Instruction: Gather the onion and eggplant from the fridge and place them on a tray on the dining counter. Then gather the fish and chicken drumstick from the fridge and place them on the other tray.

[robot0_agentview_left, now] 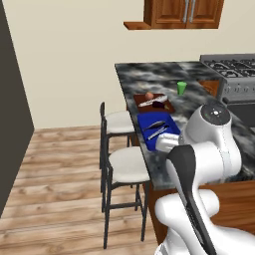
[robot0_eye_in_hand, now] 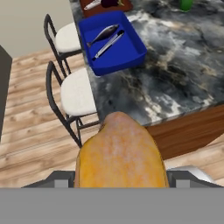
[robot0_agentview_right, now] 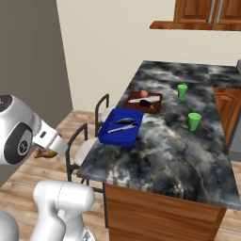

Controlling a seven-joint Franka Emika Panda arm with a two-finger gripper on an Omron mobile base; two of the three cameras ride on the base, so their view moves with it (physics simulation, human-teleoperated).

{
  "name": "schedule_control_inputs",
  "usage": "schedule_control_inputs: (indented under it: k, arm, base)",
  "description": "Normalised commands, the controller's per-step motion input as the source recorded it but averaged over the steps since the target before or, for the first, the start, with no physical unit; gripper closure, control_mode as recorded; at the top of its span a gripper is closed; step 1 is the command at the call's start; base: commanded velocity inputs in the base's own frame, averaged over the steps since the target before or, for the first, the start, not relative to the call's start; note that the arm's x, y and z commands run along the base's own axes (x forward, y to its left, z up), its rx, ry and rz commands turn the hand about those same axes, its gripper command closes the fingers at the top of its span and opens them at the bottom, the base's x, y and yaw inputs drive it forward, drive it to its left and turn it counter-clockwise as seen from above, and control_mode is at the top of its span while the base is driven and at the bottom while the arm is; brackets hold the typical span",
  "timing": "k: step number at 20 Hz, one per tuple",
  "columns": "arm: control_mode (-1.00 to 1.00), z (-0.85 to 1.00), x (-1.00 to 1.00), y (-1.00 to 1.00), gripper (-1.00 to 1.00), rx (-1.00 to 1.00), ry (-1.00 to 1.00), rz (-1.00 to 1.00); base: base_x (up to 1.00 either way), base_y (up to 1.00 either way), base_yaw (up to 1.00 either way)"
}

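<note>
Beige wall, plank floor, two stools

The arm is glossy white — fat rounded links, dark grey joint caps, a black band down one link.

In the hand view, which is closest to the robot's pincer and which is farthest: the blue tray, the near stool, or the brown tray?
1. The near stool, just ahead of the pincer, on the floor side.
2. The blue tray, farther on, at the counter's edge.
3. The brown tray, farthest, at the top of the view.
</note>
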Motion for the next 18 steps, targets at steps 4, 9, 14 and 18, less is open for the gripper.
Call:
schedule_control_inputs:
  k: [4,9,14,18]
  arm:
    - [-1.0,0.0,0.25,-0.21,1.0,0.01,-0.04,0.0]
    - [-1.0,0.0,0.4,-0.35,1.0,0.04,-0.04,0.0]
    - [-1.0,0.0,0.52,-0.33,1.0,0.03,-0.01,-0.01]
    - [-1.0,0.0,0.59,-0.33,1.0,0.03,0.0,-0.02]
  base:
    - [0.0,0.0,0.0]
    - [0.0,0.0,0.0]
    - [0.0,0.0,0.0]
    - [0.0,0.0,0.0]
